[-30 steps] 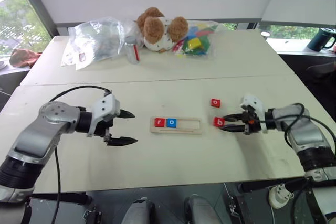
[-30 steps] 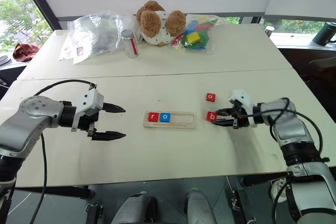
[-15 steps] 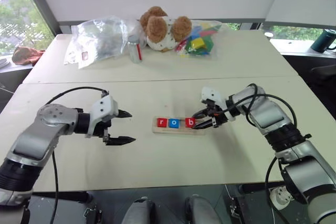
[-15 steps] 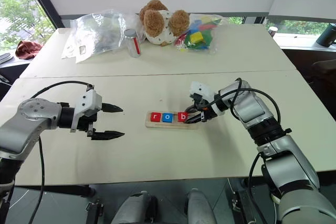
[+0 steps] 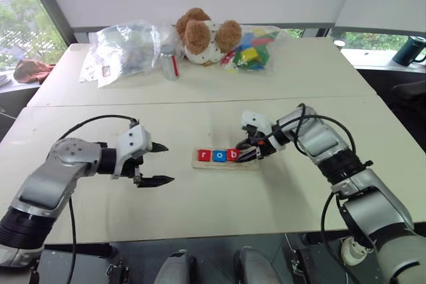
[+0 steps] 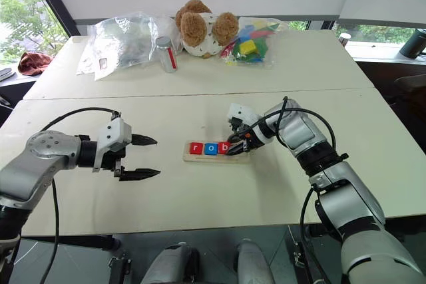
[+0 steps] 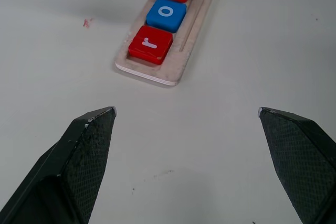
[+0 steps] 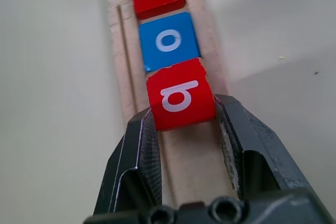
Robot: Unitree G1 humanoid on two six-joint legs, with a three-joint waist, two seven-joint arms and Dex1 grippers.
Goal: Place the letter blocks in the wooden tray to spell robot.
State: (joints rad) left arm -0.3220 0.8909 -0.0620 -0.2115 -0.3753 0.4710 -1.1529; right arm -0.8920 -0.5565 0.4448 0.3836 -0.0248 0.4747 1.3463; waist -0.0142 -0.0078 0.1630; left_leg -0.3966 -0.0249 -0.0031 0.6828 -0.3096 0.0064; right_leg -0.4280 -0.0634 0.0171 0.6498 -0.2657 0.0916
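Observation:
The wooden tray (image 5: 247, 162) lies at the middle of the near table. In its slot a red "r" block (image 5: 204, 155) and a blue "o" block (image 5: 218, 155) sit side by side at its left end. My right gripper (image 5: 241, 155) reaches in from the right, shut on a red "b" block (image 8: 181, 100) that sits in the slot right against the blue "o" (image 8: 168, 40). Whether the "b" lies flat I cannot tell. My left gripper (image 5: 160, 163) hovers open and empty over the table left of the tray (image 7: 184, 51).
On the far table stand a brown teddy bear (image 5: 203, 34), a clear plastic bag (image 5: 123, 48), a small jar (image 5: 170, 64) and a bag of coloured toy blocks (image 5: 249, 51). A dark mug (image 5: 406, 50) stands at the far right.
My right gripper carried the red "b" block leftward from the table to the tray and set it beside the blue "o". The left gripper stayed where it was, open.

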